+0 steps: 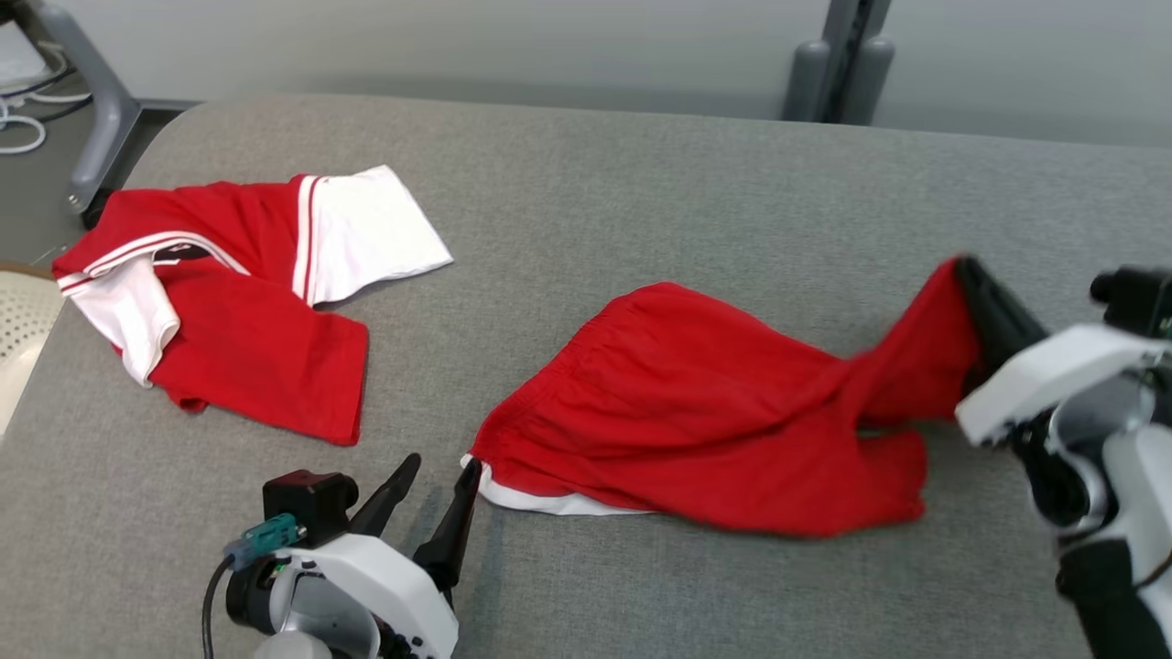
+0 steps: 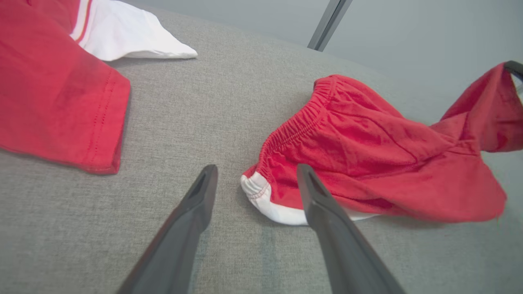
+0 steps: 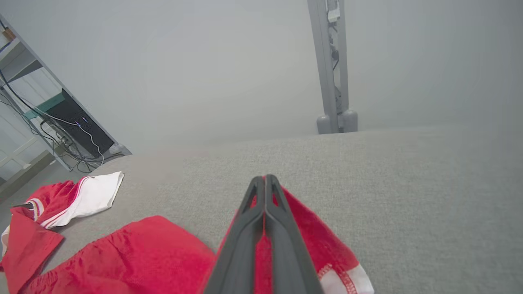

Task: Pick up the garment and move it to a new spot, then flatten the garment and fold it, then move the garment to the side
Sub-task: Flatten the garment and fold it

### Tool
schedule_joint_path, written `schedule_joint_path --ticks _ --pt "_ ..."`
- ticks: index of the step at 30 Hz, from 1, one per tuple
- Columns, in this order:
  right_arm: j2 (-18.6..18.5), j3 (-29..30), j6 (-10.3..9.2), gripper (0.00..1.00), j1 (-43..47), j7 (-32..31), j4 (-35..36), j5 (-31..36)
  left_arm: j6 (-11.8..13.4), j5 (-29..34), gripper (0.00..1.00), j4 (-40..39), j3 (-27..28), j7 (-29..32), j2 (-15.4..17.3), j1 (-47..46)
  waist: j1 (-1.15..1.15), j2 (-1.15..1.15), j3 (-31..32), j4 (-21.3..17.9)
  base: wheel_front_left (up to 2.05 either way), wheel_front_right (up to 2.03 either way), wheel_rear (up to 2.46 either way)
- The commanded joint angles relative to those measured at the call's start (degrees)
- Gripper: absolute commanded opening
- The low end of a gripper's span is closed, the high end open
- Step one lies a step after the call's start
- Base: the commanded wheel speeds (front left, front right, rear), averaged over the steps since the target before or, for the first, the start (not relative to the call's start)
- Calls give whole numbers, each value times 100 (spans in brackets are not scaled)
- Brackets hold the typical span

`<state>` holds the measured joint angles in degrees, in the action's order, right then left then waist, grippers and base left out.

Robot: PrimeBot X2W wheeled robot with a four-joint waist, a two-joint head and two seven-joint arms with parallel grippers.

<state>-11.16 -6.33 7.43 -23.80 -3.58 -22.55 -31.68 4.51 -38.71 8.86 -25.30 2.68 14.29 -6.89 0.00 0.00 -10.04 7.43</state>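
Observation:
The garment, a pair of red shorts (image 1: pixel 696 412) with a white hem, lies crumpled in the middle of the grey padded table (image 1: pixel 641 183). My right gripper (image 1: pixel 969 273) is shut on one red leg end and holds it raised off the table; its closed fingers (image 3: pixel 264 179) pinch the red cloth (image 3: pixel 310 241). My left gripper (image 1: pixel 443 465) stands open at the waistband's near-left corner. In the left wrist view the white-trimmed corner (image 2: pixel 261 192) lies between the spread fingers of the left gripper (image 2: pixel 256 169), apart from both. The rest of the shorts (image 2: pixel 367 155) stretches to the right.
A second red and white garment (image 1: pixel 229 302) lies spread at the table's left. A pale perforated object (image 1: pixel 18 320) sits past the left edge. A grey post (image 1: pixel 838 64) stands behind the table, and a grey stand leg (image 1: pixel 101 110) at far left.

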Motion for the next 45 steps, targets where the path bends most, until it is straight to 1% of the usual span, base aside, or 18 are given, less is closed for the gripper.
schedule_joint_path --ticks 1,7,16,19,23,24,25,26,27,31,38,39,45 --pt "-129 -28 12 0 -261 -22 -82 30 -52 55 100 13 -20 -36 -2 -146 0 0 -130 140 0 0 0" --pt "-479 -265 13 0 -1382 55 -705 -174 -161 92 100 124 -121 -154 -166 -393 0 0 -484 516 0 0 0" --pt "-963 -875 12 0 -2742 275 -2008 -461 -365 141 100 432 -297 -381 -427 -796 0 0 -999 988 0 0 0" --pt "-1070 -1150 12 0 -3067 475 -2406 -464 -402 153 100 550 -325 -457 -485 -884 0 0 -1074 1066 0 0 0" --pt "-1154 -1551 12 0 -3346 772 -2841 -434 -434 150 100 678 -328 -535 -501 -936 0 0 -1075 1065 0 0 0" --pt "-1166 -1619 10 0 -3388 855 -2970 -444 -436 149 100 711 -327 -546 -497 -933 0 0 -1058 1045 0 0 0" --pt "-1097 -1788 8 0 -3418 955 -3164 -535 -435 158 100 752 -329 -568 -482 -953 0 0 -999 998 0 0 0" --pt "-1042 -1871 8 40 -3425 995 -3211 -590 -431 159 100 763 -318 -585 -467 -966 0 0 -966 961 0 0 0" --pt "-1007 -1961 8 100 -3419 1032 -3256 -652 -422 160 100 774 -304 -597 -453 -972 0 0 -931 916 0 0 0" --pt "-999 -2267 8 100 -3266 1176 -3316 -949 -398 155 100 788 -267 -631 -381 -954 0 0 -754 710 0 0 0" --pt "-1102 -2736 8 100 -2873 1553 -3055 -1398 -291 100 100 745 -128 -679 -193 -746 0 0 -365 280 0 0 0" --pt "-1102 -2736 8 100 -2873 1553 -3055 -1398 -291 100 100 745 -128 -679 -193 -746 0 0 -365 280 0 0 0" --pt "-1097 -2945 8 100 -2409 1749 -2507 -1892 -121 31 100 538 162 -903 52 -491 0 0 -70 -141 0 0 0"
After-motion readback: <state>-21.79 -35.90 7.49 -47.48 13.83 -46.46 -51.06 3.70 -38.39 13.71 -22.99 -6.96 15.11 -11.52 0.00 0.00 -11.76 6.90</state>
